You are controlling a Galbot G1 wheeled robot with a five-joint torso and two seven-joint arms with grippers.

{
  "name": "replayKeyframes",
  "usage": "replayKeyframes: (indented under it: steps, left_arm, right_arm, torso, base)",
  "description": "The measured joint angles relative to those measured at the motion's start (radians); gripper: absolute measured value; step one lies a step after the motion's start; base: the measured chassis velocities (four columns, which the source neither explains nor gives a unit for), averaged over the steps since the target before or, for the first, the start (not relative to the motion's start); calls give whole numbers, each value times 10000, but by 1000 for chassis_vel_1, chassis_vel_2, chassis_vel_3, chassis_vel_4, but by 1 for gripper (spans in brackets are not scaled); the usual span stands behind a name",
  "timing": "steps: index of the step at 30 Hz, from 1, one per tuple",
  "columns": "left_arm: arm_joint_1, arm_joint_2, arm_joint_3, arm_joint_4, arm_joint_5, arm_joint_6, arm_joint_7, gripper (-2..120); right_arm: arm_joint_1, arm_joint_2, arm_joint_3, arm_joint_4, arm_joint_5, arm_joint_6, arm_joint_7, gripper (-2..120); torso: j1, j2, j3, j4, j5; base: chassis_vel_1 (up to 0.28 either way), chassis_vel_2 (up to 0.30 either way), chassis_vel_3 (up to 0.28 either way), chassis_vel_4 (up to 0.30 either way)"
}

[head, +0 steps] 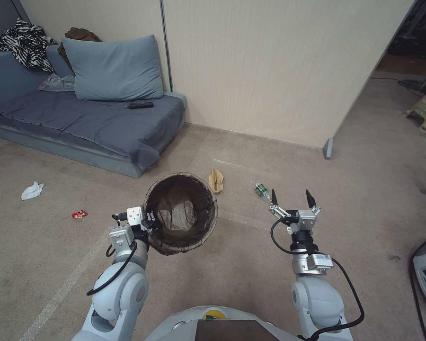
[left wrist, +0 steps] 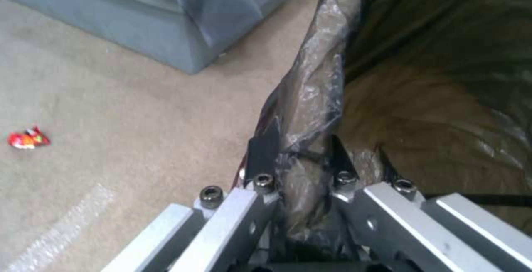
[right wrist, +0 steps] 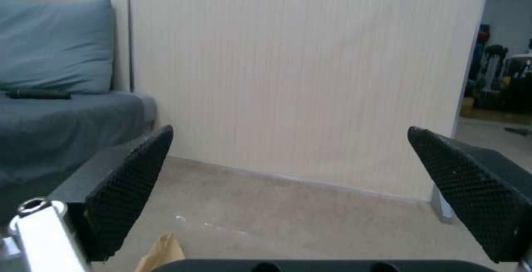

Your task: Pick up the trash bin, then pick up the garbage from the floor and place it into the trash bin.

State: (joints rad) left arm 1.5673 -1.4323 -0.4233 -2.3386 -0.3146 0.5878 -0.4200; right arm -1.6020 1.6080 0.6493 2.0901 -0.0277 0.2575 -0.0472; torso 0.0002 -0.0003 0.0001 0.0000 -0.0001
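Trash bin (head: 181,213), a small round bucket lined with a dark brown bag folded over its rim, is held up off the carpet in front of the robot, tilted so its open mouth faces the head camera. Left hand (head: 151,222) is clamped shut on the bin's rim at its left edge; in the left wrist view the black fingers (left wrist: 263,147) pinch the bag-covered rim (left wrist: 310,110) from both sides.

Right hand (head: 291,198) hangs above the floor to the right of the bin, empty, its two black fingers (right wrist: 130,189) spread wide apart and pointing toward the wall.

Garbage lies scattered on the beige carpet. A crumpled brown paper bag (head: 216,180) sits just beyond the bin, near the wall. A clear bottle with a green label (head: 262,191) lies just beside the right hand's left fingertip. A red snack wrapper (head: 79,214) and a white tissue (head: 32,190) lie well to the left, in front of a grey-blue sofa (head: 104,128).
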Motion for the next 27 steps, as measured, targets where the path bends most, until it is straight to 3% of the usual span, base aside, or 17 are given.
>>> replayKeyframes:
  steps: [6, 27]
  left_arm:
    - [85, 39, -105, 224, 1016, -696, 690, 2]
    - [89, -15, -142, 344, 1365, -842, 703, 2]
  right_arm:
    - [-24, 0, -18, -13, -9, 37, 31, 100]
    - [-35, 0, -3, -43, 11, 21, -39, 100]
  torso:
    - [-1, 1, -1, 0, 0]
    - [-2, 3, -1, -1, 1]
  base:
    - [0, 0, 0, 0]
    - [-7, 6, 6, -5]
